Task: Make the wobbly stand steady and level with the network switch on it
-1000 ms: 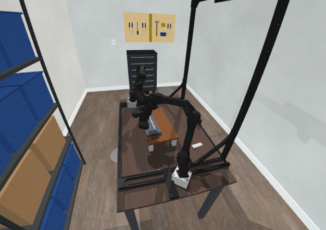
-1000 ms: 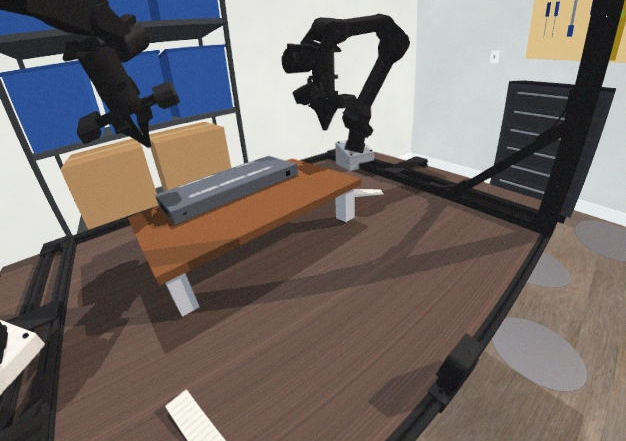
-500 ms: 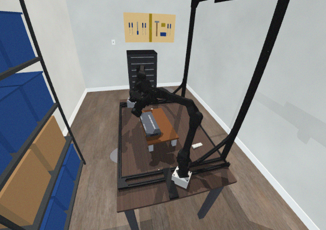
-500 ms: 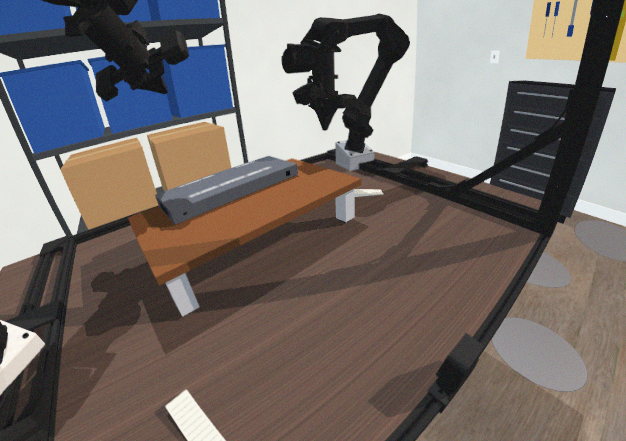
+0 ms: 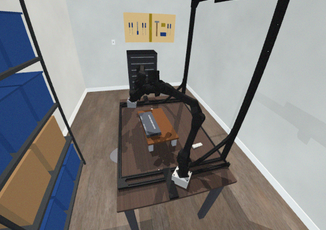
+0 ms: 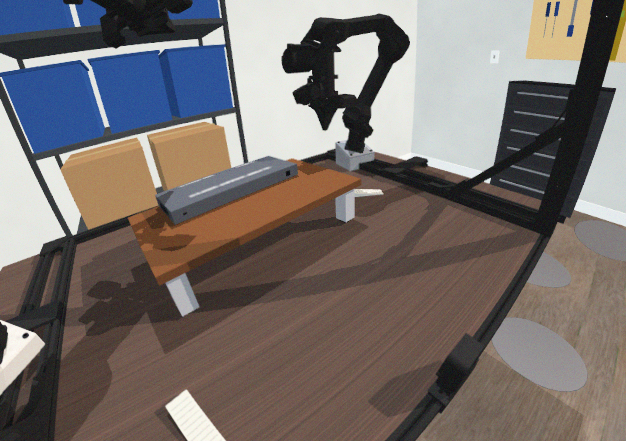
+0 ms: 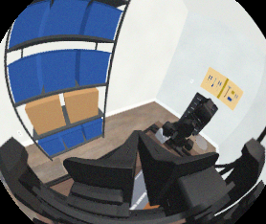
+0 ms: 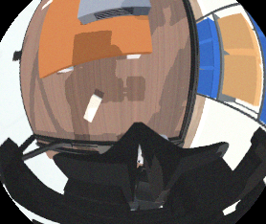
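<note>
Here, a grey boxy switch (image 5: 149, 123) (image 6: 227, 188) (image 7: 139, 190) (image 8: 114, 11), orange-brown slab stand (image 5: 165, 124) (image 6: 252, 211) (image 7: 152, 207) (image 8: 60, 35), ridged white wedge (image 5: 197, 145) (image 6: 194, 416) (image 8: 93, 107), both end effectors (image 7: 138, 132) (image 8: 139, 124) pinched shut, empty.

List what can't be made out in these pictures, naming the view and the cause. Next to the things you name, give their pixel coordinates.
- Nearer wedge (image 5: 197, 145) (image 6: 194, 418) (image 8: 46, 4): exterior, one end cut off by the bottom edge.
- Farther wedge (image 5: 151, 108) (image 6: 369, 192) (image 8: 93, 107): top, mostly hidden by the stand (image 5: 165, 124) (image 6: 262, 208) (image 7: 152, 207) (image 8: 55, 48).
- Lettering on the network switch (image 5: 150, 124) (image 6: 227, 188) (image 7: 139, 189) (image 8: 113, 11): top, too small and blurred.
</note>
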